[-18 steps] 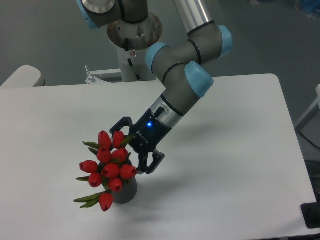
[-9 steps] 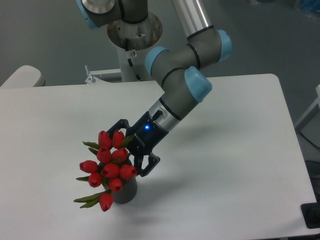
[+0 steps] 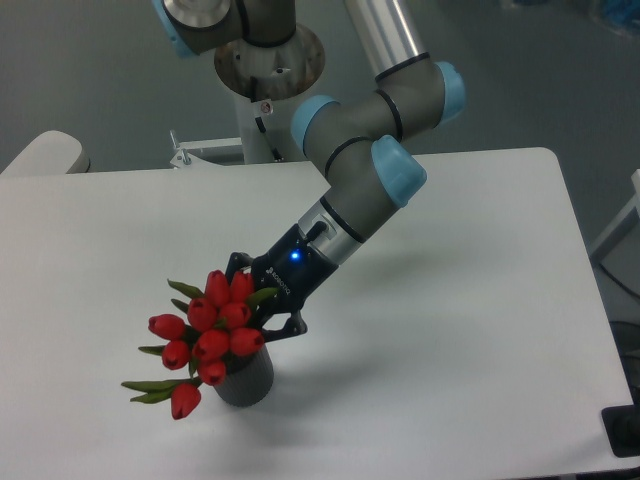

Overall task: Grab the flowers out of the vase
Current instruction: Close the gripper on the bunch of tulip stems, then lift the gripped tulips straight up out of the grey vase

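Note:
The flowers (image 3: pixel 208 328), a bunch of red tulip buds with green leaves, lean out to the left over the vase (image 3: pixel 247 382). That vase is a small dark grey cylinder near the table's front left, and the stems still reach down into it. My gripper (image 3: pixel 258 303) comes in from the upper right and sits against the right side of the bunch, just above the vase rim. Its dark fingers (image 3: pixel 288 324) have drawn in around the stems, shut on the flowers. The buds hide the fingertips.
The arm's base (image 3: pixel 268 60) stands behind the white table (image 3: pixel 450 330). A beige rounded object (image 3: pixel 45 152) sits past the table's far left corner. A dark object (image 3: pixel 625 430) lies off the front right corner.
The gripper's fingers have drawn together around the stems. The bunch has shifted and tipped to the left, with its lowest bud now further out from the vase.

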You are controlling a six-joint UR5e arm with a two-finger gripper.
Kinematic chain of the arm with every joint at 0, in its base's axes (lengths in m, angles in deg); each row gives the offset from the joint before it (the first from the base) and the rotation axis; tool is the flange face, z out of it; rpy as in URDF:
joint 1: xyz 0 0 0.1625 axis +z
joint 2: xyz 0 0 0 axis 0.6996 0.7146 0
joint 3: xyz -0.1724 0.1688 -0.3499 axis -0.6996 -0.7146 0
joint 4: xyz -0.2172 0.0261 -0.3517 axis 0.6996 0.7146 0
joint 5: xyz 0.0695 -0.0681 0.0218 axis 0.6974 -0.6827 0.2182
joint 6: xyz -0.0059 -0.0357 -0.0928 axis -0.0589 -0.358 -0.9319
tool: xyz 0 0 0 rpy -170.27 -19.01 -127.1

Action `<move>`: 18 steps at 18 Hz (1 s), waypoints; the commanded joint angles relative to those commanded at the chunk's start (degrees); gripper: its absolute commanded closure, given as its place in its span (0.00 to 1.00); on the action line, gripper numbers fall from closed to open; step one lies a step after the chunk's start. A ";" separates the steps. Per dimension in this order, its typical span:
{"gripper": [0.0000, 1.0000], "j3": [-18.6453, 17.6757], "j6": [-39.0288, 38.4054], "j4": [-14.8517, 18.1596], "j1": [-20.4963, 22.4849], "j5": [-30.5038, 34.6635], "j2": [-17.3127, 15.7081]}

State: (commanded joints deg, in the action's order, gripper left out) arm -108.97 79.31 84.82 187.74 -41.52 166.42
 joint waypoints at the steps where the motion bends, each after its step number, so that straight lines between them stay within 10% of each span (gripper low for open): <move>1: 0.70 0.09 -0.09 0.00 0.00 0.00 -0.09; 18: 0.69 4.56 -13.70 0.09 1.05 -2.46 -5.01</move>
State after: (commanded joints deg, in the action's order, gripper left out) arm -104.42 65.61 84.91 188.80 -43.98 161.41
